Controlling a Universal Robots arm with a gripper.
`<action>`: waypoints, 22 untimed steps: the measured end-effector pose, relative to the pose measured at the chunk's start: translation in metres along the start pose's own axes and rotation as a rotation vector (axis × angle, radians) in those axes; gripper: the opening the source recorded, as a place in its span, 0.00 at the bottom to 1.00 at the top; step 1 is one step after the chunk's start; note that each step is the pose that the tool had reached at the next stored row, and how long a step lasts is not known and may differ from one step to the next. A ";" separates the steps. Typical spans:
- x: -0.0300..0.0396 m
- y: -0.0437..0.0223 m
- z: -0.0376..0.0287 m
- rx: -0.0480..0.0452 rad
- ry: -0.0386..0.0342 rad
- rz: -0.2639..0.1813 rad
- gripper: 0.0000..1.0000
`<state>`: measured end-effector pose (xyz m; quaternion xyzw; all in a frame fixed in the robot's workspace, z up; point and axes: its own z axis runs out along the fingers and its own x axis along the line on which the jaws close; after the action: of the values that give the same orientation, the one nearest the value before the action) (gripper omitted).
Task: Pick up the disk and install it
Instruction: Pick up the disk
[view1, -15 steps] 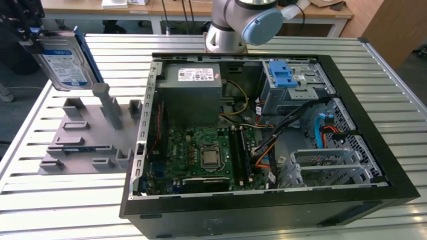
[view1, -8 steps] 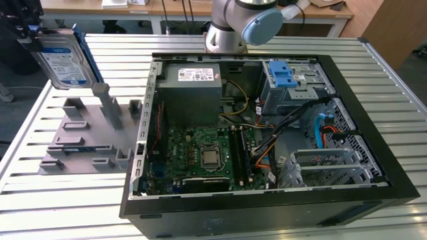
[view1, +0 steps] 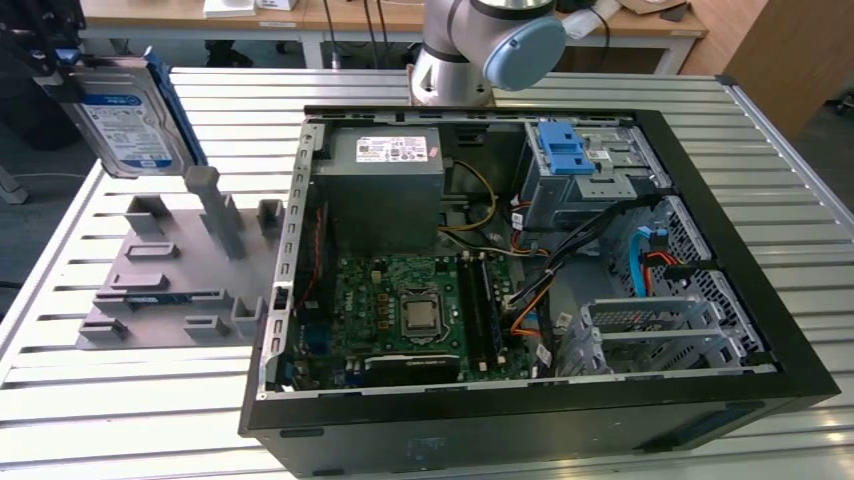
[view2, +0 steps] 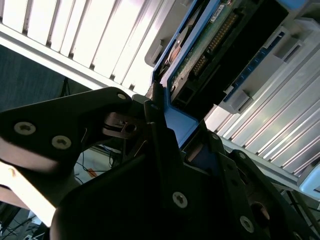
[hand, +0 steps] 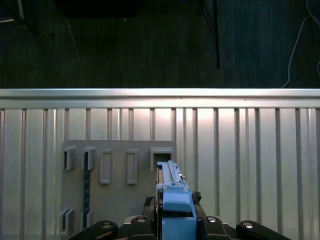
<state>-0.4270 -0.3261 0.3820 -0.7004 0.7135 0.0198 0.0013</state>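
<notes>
Gripper (view1: 56, 55) is up in the air over the table's corner on the exterior view's left, far side. It is clamped on the disk (view1: 127, 125).

Disk hangs on edge below the gripper, label face toward the camera, clear of the table (view1: 134, 420) and touching nothing beneath it. The blue carrier bracket (view1: 171, 100) runs along its side.

Second wrist view: a black finger (view2: 160, 135) is pressed against the blue carrier bracket (view2: 177, 125), jaws narrowed onto it with no gap showing. The disk's underside (view2: 210, 55) shows here as a green circuit board with a row of connector pins.

First wrist view looks straight down the disk's edge (hand: 175, 197), with the gripper (hand: 175, 225) at its base. Under it lies the grey fixture plate (hand: 117, 200), with a row of rectangular slots. One open socket (hand: 161, 159) sits just past the disk's end.

In the exterior view the fixture plate (view1: 160, 280) lies flat along the table's edge on the exterior view's left, with an upright post (view1: 214, 210) below the hanging disk.

Computer case (view1: 747, 330) lies open on the table's middle, just beside the plate, well apart from the disk. Inside are the grey power supply (view1: 387, 190), the green motherboard (view1: 414, 310) and a blue latch (view1: 567, 150) on the drive cage (no drive seen in it).

Arm base (view1: 461, 60) stands at the table's far edge.
</notes>
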 end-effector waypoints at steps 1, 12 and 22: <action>0.0000 0.0000 -0.0005 0.0000 0.0000 0.000 0.36; -0.0001 0.0001 -0.0034 0.0001 0.0000 0.000 0.36; -0.0002 0.0002 -0.0057 0.0001 0.0007 0.000 0.36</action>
<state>-0.4270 -0.3260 0.3877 -0.7004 0.7135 0.0195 0.0010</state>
